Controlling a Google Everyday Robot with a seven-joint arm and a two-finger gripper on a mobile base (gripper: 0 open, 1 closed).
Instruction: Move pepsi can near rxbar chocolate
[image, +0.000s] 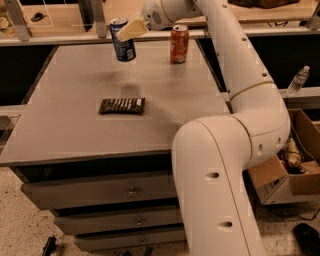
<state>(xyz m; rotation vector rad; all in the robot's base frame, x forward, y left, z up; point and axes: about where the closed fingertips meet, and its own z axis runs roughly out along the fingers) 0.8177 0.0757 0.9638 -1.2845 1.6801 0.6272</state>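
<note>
My gripper (125, 31) is shut on the pepsi can (122, 41), a blue can with a silver top, and holds it lifted above the far part of the grey table (65, 125). The can hangs slightly tilted; its faint shadow falls on the tabletop below. The rxbar chocolate (122, 105), a flat dark bar with pale lettering, lies flat on the table nearer the front, below and in front of the held can. My white arm reaches from the right foreground up and over the table's right side.
An orange-red soda can (179, 44) stands upright at the table's far edge, right of the gripper. A rail runs behind the table. A cardboard box (290, 170) with clutter and a plastic bottle (299, 80) sit to the right. Drawers (100, 192) are under the tabletop.
</note>
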